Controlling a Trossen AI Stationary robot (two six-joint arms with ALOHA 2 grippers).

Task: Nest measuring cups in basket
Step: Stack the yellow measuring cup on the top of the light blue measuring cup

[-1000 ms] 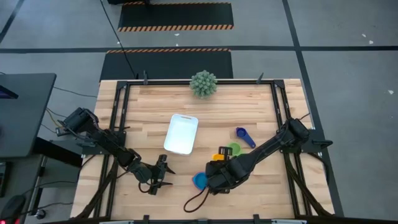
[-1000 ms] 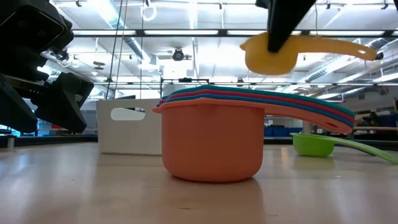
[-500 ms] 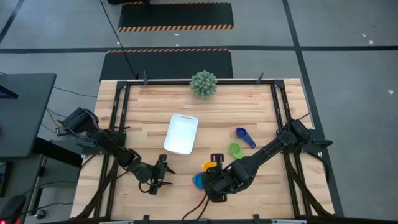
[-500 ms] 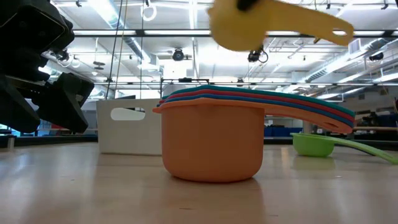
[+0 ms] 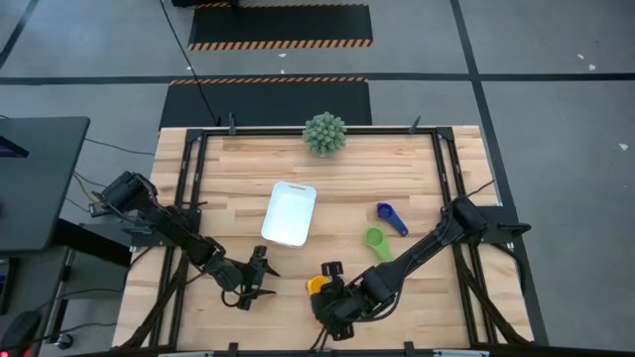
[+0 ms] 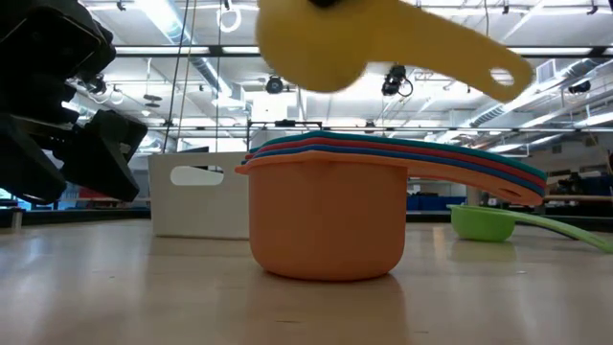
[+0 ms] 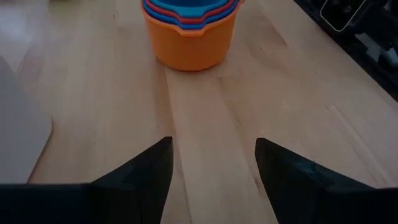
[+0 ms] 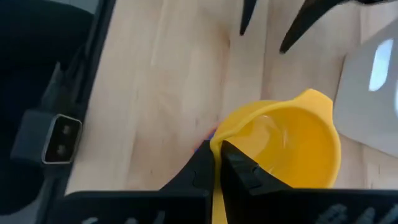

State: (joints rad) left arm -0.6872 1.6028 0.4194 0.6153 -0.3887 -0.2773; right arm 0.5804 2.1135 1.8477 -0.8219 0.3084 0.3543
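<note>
A stack of nested measuring cups (image 6: 330, 216), orange outermost with blue, red and light blue inside, stands on its base on the table near the front edge; it also shows in the left wrist view (image 7: 189, 37). My right gripper (image 5: 329, 291) is shut on a yellow cup (image 8: 292, 146), which hangs above the stack (image 6: 316, 43). A green cup (image 5: 374, 238) and a dark blue cup (image 5: 390, 216) lie on the table to the right. The white basket (image 5: 289, 212) stands mid-table. My left gripper (image 7: 214, 168) is open and empty, left of the stack (image 5: 254, 273). My right gripper pinches the yellow cup between its two fingers (image 8: 239, 168) where the handle meets the bowl's rim (image 8: 219, 138). The cup is lifted clear above the stack, with its opening up. Its handle (image 6: 479, 53) slopes slightly down toward the table's right.
A spiky green ball plant (image 5: 324, 133) stands at the far edge. The basket's handle slot faces the low view (image 6: 196, 175). Black frame rails run along the table's left and right sides (image 5: 448, 169). Bare wood lies between my left gripper and the stack.
My right gripper has carried the yellow cup toward the table's left and near edge, from beside the green cup to over the stack. The cup has stayed lifted with its opening up.
</note>
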